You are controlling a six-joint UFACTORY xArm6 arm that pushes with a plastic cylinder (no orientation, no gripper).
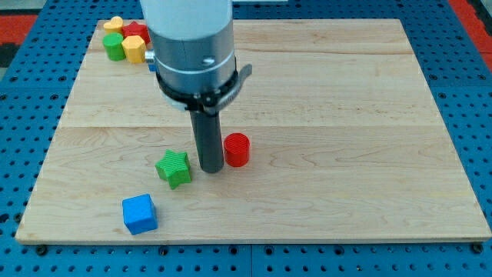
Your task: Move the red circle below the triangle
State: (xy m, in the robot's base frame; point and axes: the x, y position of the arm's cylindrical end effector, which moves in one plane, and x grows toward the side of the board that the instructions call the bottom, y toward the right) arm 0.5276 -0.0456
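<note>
Pale wooden board [346, 115] with scattered coloured blocks.
My tip [211, 169], a bare dark rod holding nothing, stands between the green star block [174, 168] and red circle block [237, 149], just beside the red; blue cube [139, 213] lies lower left.

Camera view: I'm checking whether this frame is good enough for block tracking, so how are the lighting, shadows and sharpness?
In the camera view the lighting is even and soft, with no glare on the wooden board. The red circle, green star and blue cube cast only faint shadows and look sharp. My tip is crisp, just left of the red circle. The arm's pale housing hides part of the top-left cluster.
</note>
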